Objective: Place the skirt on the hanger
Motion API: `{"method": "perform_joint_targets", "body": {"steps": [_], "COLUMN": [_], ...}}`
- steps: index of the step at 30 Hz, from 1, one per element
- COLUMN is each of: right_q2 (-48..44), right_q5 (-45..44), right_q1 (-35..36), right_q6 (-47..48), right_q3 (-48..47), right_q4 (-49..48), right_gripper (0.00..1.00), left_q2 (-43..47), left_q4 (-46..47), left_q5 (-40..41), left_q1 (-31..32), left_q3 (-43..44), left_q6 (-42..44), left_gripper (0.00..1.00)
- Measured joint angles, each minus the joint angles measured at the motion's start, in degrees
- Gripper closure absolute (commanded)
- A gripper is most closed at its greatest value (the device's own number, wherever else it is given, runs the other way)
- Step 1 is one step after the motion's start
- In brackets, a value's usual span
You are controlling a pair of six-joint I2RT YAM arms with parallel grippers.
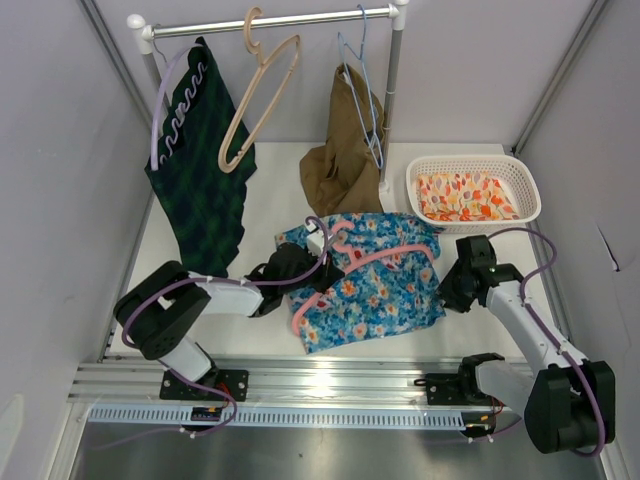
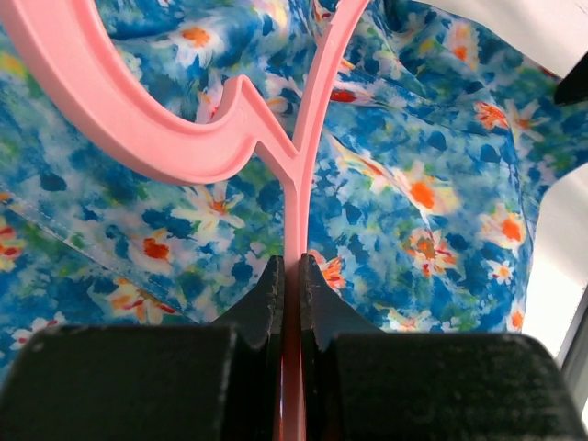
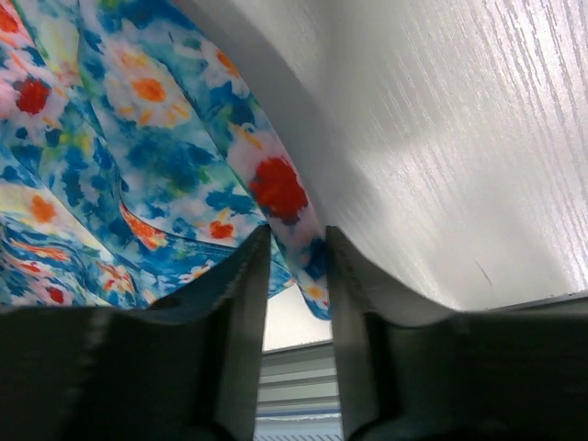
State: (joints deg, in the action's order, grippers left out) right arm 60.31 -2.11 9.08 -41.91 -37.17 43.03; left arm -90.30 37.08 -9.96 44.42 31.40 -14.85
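- Skirt [image 1: 385, 290]: blue, with orange and white flowers, spread rumpled on the white worktop [image 1: 270, 190] just beyond the arm bases, between the two pincers.
- Left pincer [image 2: 290, 268]: reaching in from the left over the skirt's left part, clenched on a thin straight bar of the pink hanger [image 2: 184, 152]. The bar runs up between the two black fingers, which press it from both sides.
- Pink hanger: lying across the top of the skirt. Its long arm slants from the lower left edge of the cloth up toward the right, and its curved part is near the left pincer. Whether any of it is inside the skirt cannot be told.
- Right pincer [image 3: 298, 234]: at the skirt's right edge, low over the worktop, jaws released with a narrow gap. The hem hangs at the fingertips and is not pinched.
- White basket [image 1: 468, 162]: farther back on the right, apart from the skirt, with an orange-patterned cloth [image 1: 463, 197] inside.
- Rail [image 1: 290, 20]: at the far end, above the worktop. From left to right it carries a dark green checked garment [image 1: 200, 190] on a lilac hanger [image 1: 165, 100], a bare beige hanger [image 1: 262, 60], and a brown garment [image 1: 335, 170] whose lower end bunches on the worktop just behind the skirt.
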Motion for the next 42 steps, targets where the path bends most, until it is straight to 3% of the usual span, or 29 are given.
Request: {"method": "perform_joint_targets", "body": {"steps": [8, 19, 27, 35, 42], "right_q2": [-2.4, -3.3, 9.6, 26.8, 36.1], "right_q5": [-3.4, -12.5, -18.0, -22.8, -27.5], "right_q1": [2.5, 30.8, 54.4, 65.7, 71.8], "right_q6": [0.2, -1.7, -4.5, -3.5, -3.7], "right_q3": [-2.0, -7.3, -8.1, -15.5, -23.5], "right_q4": [2.5, -0.9, -9.4, -17.3, -19.8], "right_gripper": [0.48, 0.43, 0.41, 0.4, 0.4], "left_q2": [0.0, 0.0, 0.0, 0.0, 0.0], "left_q4": [1.8, 2.6, 2.7, 3.7, 4.0], "left_q5": [-6.4, -8.5, -8.5, -9.0, -9.6], "left_q1": [-1.0, -1.0, -0.9, -0.8, -0.8], "left_q3": [0.2, 0.2, 0.2, 0.2, 0.2], "left_q6": [0.8, 1.5, 2.0, 2.9, 2.9], "left_gripper": [1.0, 1.0, 1.0, 1.0, 1.0]}}
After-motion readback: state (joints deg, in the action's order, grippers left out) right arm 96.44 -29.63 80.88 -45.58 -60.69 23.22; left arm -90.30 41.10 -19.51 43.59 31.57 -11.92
